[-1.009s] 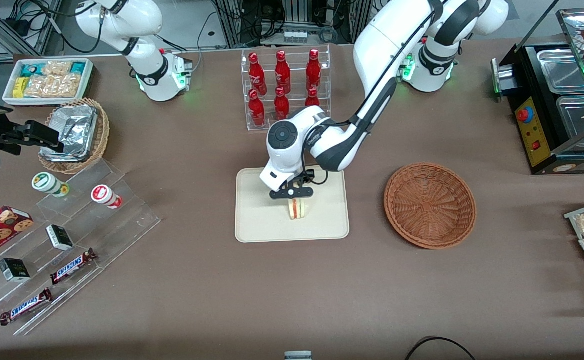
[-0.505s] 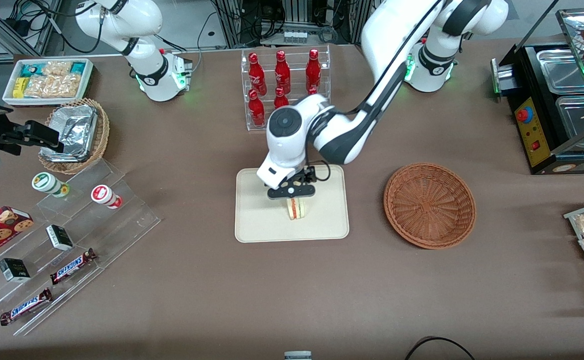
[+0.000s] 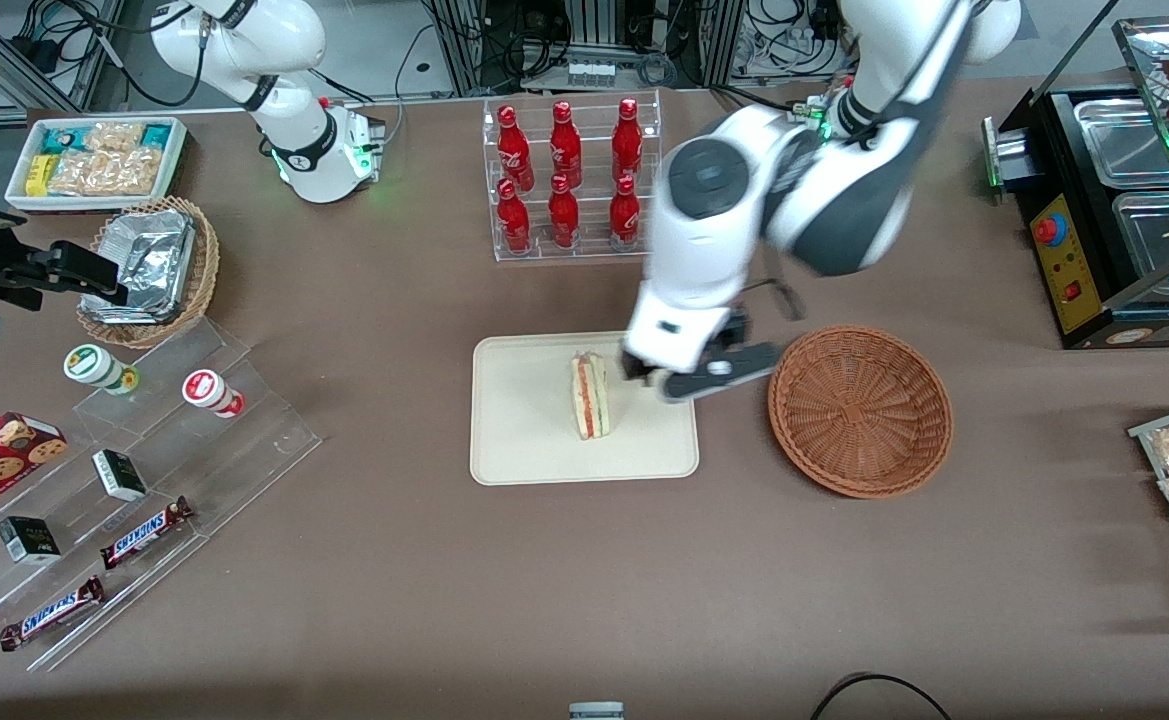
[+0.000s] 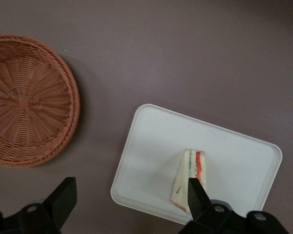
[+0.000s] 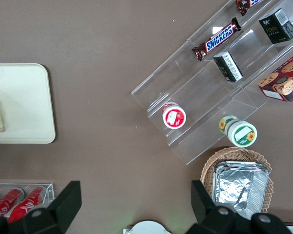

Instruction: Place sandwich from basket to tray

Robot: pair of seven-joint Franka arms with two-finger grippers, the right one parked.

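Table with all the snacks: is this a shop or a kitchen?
Likely a pretend snack shop in a robot lab: red bottles in a clear rack, Snickers bars on display steps. The gripper hangs open over the tray, beside the sandwich.

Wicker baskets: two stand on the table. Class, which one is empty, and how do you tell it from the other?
The reddish-brown basket beside the cream tray is empty; the open gripper hovers by it. The tan basket holds a foil packet.
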